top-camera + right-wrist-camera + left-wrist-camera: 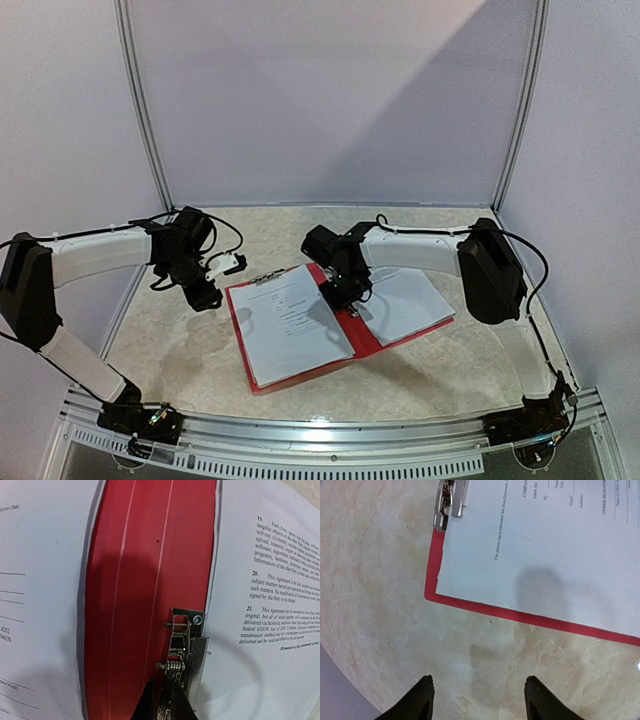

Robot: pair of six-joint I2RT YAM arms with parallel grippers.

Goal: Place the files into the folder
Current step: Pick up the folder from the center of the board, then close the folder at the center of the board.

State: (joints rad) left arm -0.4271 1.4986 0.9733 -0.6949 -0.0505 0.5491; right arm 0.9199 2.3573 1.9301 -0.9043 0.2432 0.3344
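Both arm bases (140, 420) sit on the near rail in the overhead view. Beyond them the red folder (345, 322) lies open on the marbled table (180, 350), with the files (290, 325) spread over both halves. The right gripper (345, 295) is down at the spine and the left gripper (205, 292) sits just beside the folder's left edge.

Left wrist view: jaws wide over bare table, with the folder's corner and a silver clip (451, 500) ahead.

Right wrist view: fingers (180, 707) pinched narrow on a spring clip (182, 645) beside the red spine.
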